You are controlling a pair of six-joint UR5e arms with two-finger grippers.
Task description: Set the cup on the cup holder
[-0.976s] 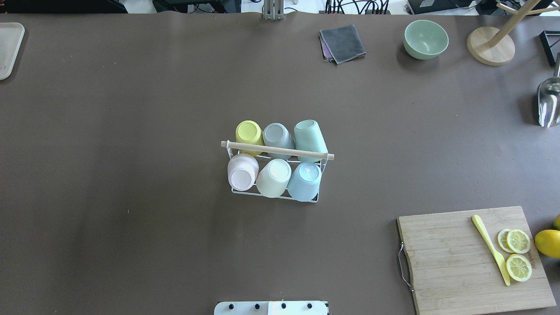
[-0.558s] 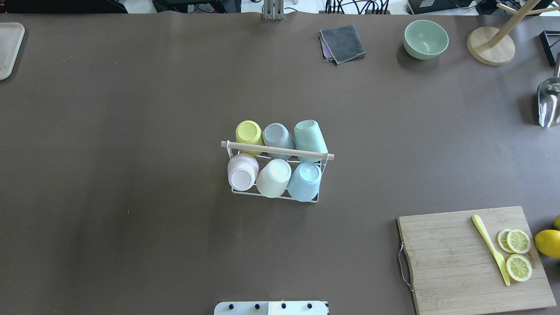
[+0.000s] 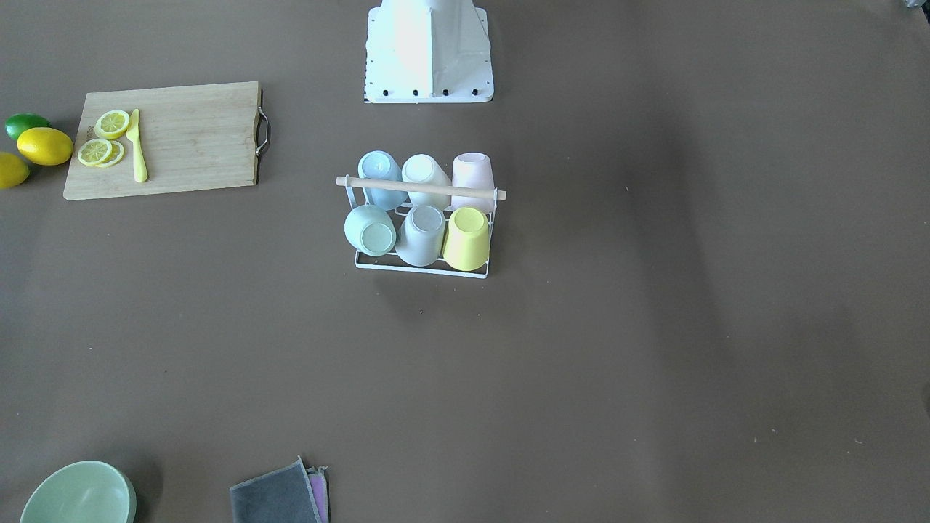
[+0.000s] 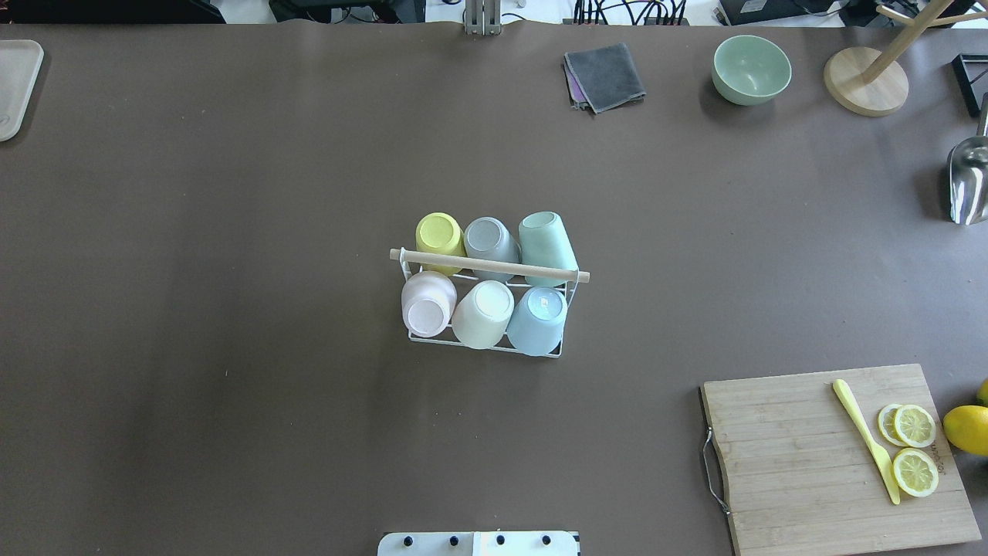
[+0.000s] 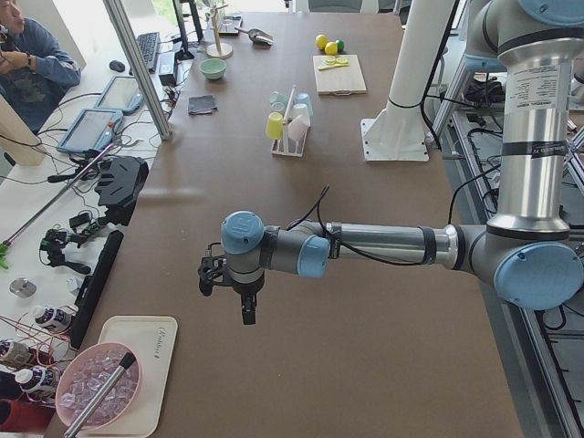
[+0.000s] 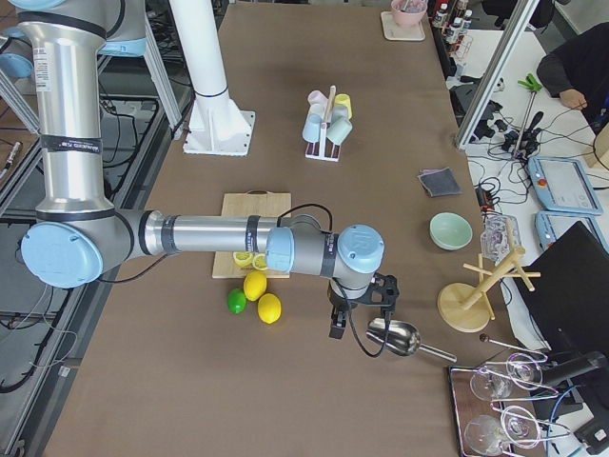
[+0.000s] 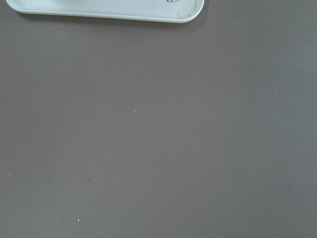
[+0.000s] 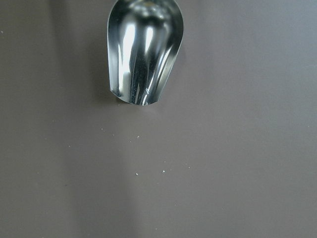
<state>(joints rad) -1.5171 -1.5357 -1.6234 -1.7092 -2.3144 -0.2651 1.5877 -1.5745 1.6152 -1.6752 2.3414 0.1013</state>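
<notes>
While both arms hang well apart from it, near opposite ends of the brown counter [image 4: 231, 232], the white wire cup holder [image 4: 488, 266] with a light wooden rod across its top stands at the counter's middle, in front of the robot's white base [image 3: 429, 51]. Six pastel cups sit on it upside down in two rows of three, split by the rod: a yellow cup [image 4: 439, 234], a grey cup [image 4: 489, 238] and a mint-green cup [image 4: 546, 238] on the far row, and a pink cup [image 4: 428, 303], a cream cup [image 4: 484, 313] and a light-blue cup [image 4: 538, 319] on the row nearer the robot. On the robot's right lies one bamboo cutting board [image 4: 810, 463] carrying one yellow plastic knife [image 4: 864, 440] and three lemon slices [image 4: 915, 472], with two whole lemons [image 3: 45, 145] and one green lime [image 3: 25, 125] just beside it. Farther off are one pale green bowl [image 4: 751, 69], one folded grey cloth [image 4: 604, 76], one wooden stand [image 4: 864, 81] and one shiny metal scoop [image 4: 967, 181]. The right claw [image 6: 362, 319] hangs just above that scoop and the left claw [image 5: 228, 290] over bare counter near a white tray [image 4: 15, 85]; I cannot tell whether either claw is wide or narrow.
</notes>
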